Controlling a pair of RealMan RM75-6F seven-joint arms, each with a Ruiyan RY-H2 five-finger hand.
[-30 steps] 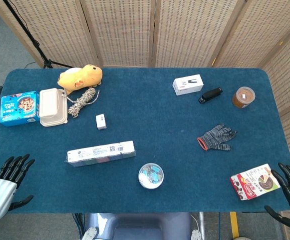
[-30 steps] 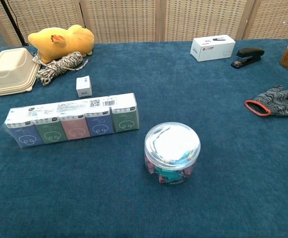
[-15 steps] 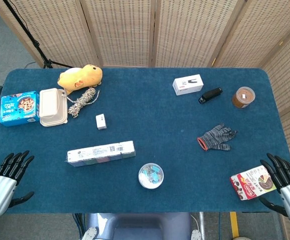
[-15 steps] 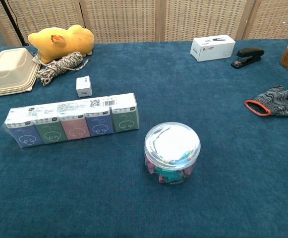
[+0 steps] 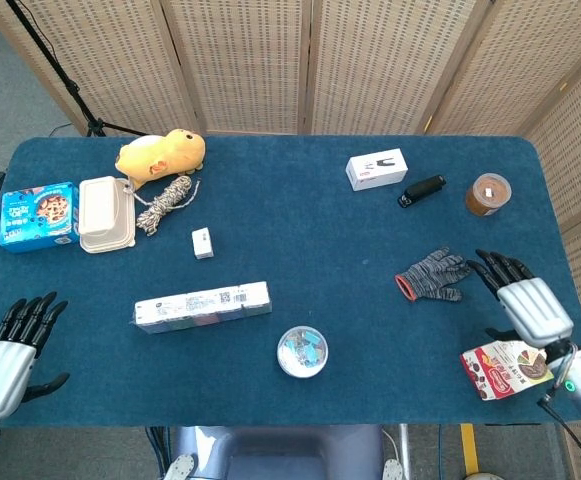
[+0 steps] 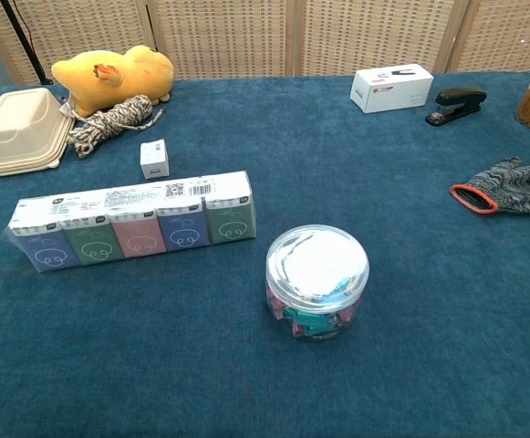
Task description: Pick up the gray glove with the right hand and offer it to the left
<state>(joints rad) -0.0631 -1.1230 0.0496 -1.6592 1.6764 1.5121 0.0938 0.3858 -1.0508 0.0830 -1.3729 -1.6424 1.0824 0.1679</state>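
Observation:
The gray glove [image 5: 433, 276] with an orange cuff lies flat on the blue table at the right; the chest view shows the glove [image 6: 511, 189] at its right edge. My right hand [image 5: 522, 297] hovers just right of the glove's fingertips, fingers spread and empty. It does not appear in the chest view. My left hand [image 5: 8, 348] is at the table's near left corner, fingers apart, holding nothing.
A snack packet [image 5: 508, 364] lies under my right wrist. A clear round jar [image 5: 302, 351], a tissue multipack [image 5: 202, 305], a black stapler [image 5: 422, 190], a white box [image 5: 376, 169], a brown-lidded cup [image 5: 487, 194], rope [image 5: 166, 203] and a yellow plush [image 5: 160, 154] dot the table.
My right hand has moved up from the near right corner toward the glove, now beside its fingertips. The left hand has barely shifted.

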